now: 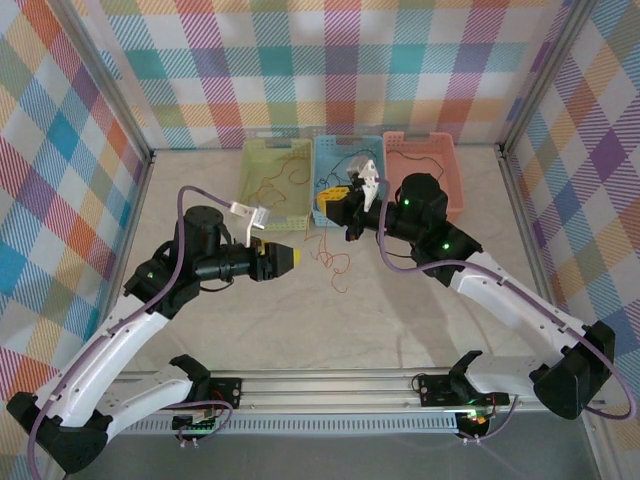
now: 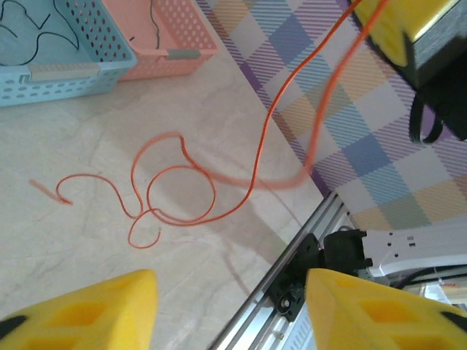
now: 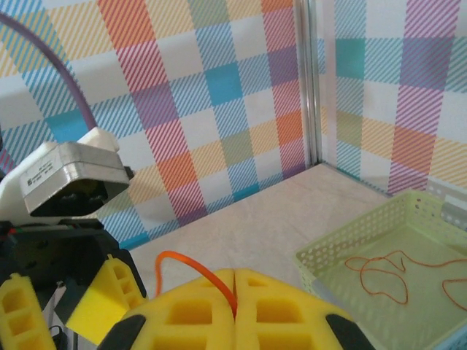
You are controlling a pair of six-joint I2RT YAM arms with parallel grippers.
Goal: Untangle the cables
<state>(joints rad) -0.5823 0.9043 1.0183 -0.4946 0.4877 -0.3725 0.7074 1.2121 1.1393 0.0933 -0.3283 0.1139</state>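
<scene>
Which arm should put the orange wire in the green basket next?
Right, most likely. The right gripper is shut on the orange cable, with the green basket close beside it. The left gripper is open and holds nothing.

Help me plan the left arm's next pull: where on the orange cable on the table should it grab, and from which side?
Take the orange cable by its single tail beyond the loops, from straight above, fingers across the strand. There it lies flat and alone; the loops cross each other, and the right gripper pinches the raised part.
</scene>
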